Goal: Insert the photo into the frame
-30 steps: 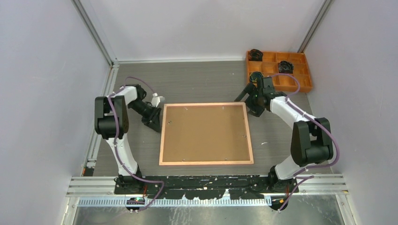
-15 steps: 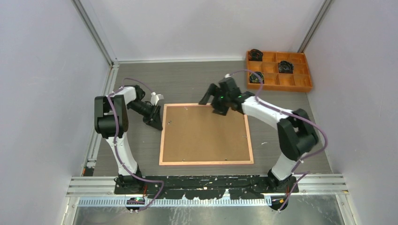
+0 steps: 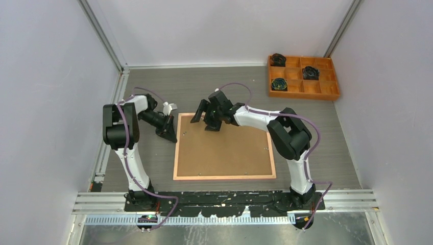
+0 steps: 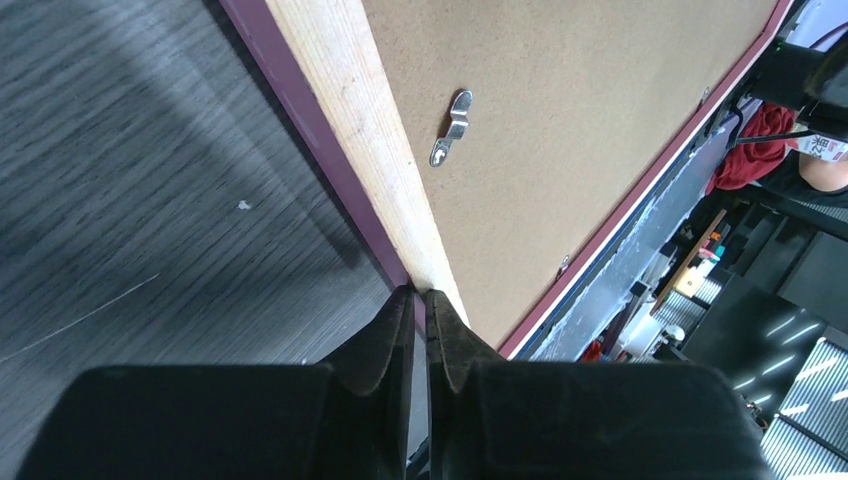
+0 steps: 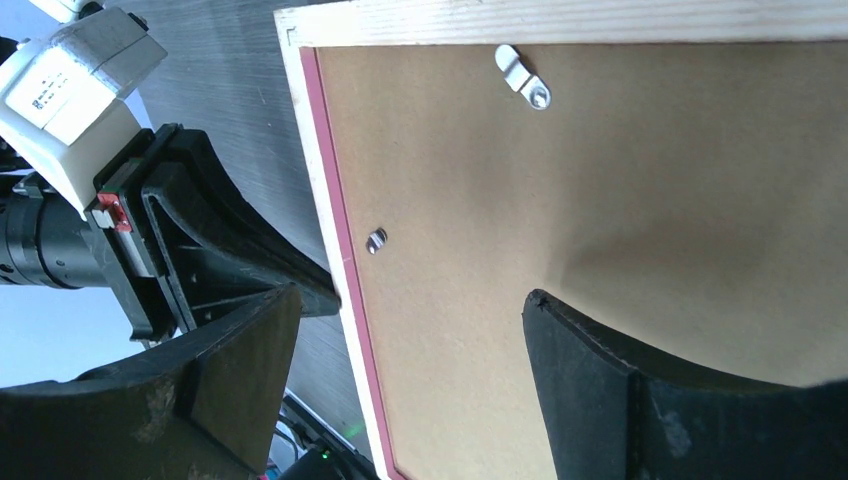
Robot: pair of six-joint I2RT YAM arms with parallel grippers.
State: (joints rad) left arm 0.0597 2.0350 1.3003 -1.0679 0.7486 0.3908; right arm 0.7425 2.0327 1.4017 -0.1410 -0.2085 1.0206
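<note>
The frame point(image 3: 224, 177) lies face down on the table, tan wood side up, with the plain brown backing board point(image 3: 224, 145) inside it. The photo is not in view. My left gripper point(image 3: 171, 135) is shut, its tips against the frame's left edge point(image 4: 345, 120); the wrist view shows my left gripper point(image 4: 420, 292) with the jaws together. My right gripper point(image 3: 206, 120) is open and empty above the frame's far left corner area. In its wrist view my right gripper point(image 5: 410, 310) spans the frame's left border point(image 5: 325, 200) and the board point(image 5: 600, 180).
Small metal turn tabs point(image 4: 452, 127) point(image 5: 522, 75) sit on the backing board near its edges. An orange compartment tray point(image 3: 304, 95) with dark coiled items stands at the back right. Grey walls close in the table on three sides.
My right arm has swung left along the frame's far edge, from the far right corner to the far left part. The left gripper has hardly moved.
</note>
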